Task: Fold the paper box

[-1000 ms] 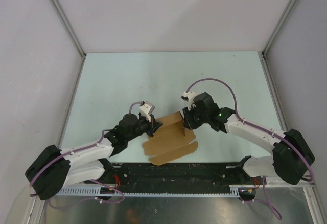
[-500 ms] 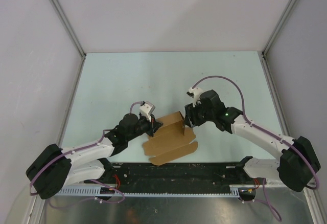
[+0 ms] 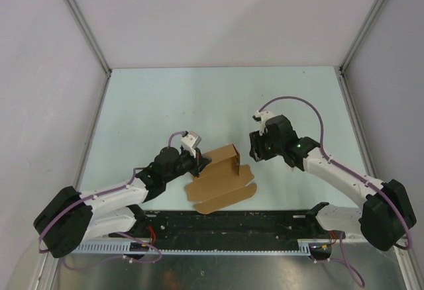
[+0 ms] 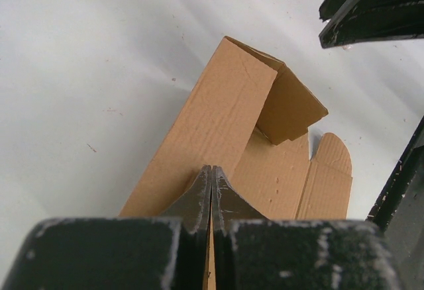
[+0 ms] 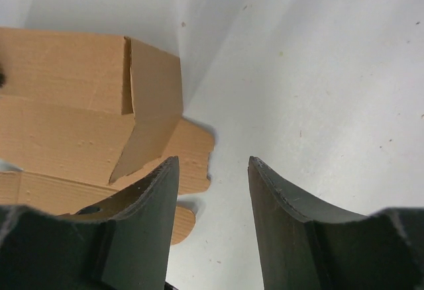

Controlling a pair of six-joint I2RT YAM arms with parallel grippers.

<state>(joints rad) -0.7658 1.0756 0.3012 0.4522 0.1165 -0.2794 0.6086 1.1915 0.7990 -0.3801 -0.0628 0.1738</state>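
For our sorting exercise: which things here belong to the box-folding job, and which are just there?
Job: cardboard box, half folded; left tool, shut on its raised wall; right tool, open beside it.
Just there: table; black rail at the near edge; back wall.

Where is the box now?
Top view: box sits centre-front on the table, pinched by the left gripper, with the right gripper open just right of it.

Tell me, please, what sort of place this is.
Probably a robot lab test cell: a pale table walled by plain white panels on metal posts, with a half-folded paper box between two bolted-down arms.
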